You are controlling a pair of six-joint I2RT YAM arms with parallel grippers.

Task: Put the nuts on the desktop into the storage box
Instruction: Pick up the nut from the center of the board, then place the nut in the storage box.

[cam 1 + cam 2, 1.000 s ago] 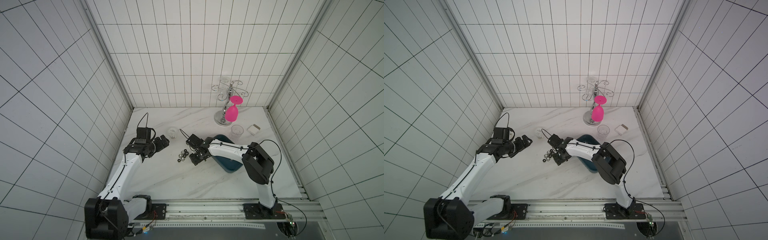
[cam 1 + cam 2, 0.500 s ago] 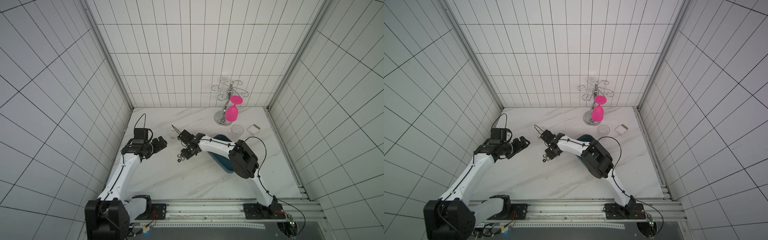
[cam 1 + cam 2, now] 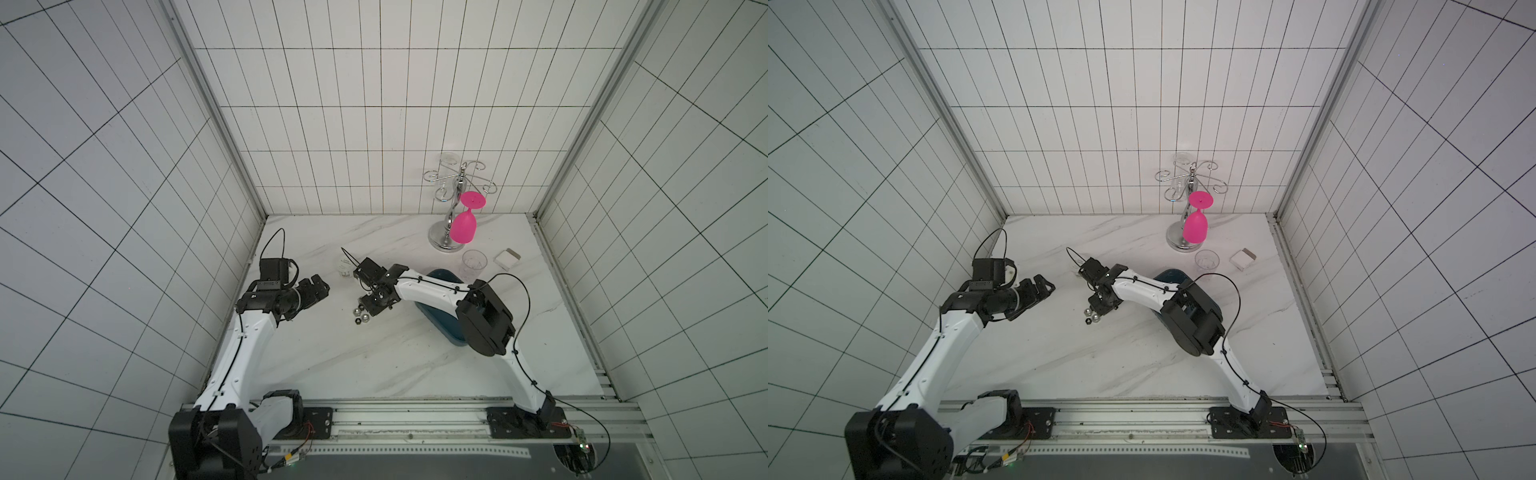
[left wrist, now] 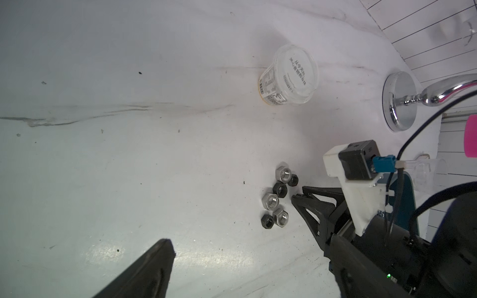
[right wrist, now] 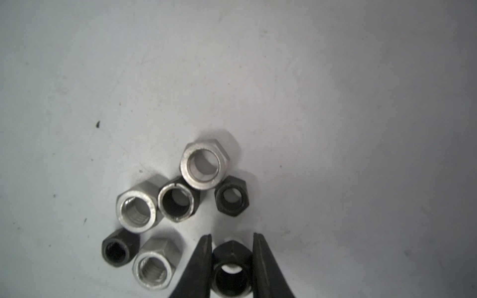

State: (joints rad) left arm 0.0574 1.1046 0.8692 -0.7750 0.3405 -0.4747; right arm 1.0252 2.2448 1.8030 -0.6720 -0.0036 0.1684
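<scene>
Right gripper [image 5: 232, 236] pinches a black nut [image 5: 231, 268]. In a top view, loose nuts [image 3: 361, 324] crowd its 7 o'clock, the box [image 3: 436, 328] rim lies at 3 and bare desktop [image 3: 374, 374] opens at 6.

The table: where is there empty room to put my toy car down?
Best spot: the wide bare desktop between the nuts and the front rail. There is also room behind the left gripper, toward the back wall. It is crowded around the right gripper, storage box, clear cup, white box and glass rack.
</scene>
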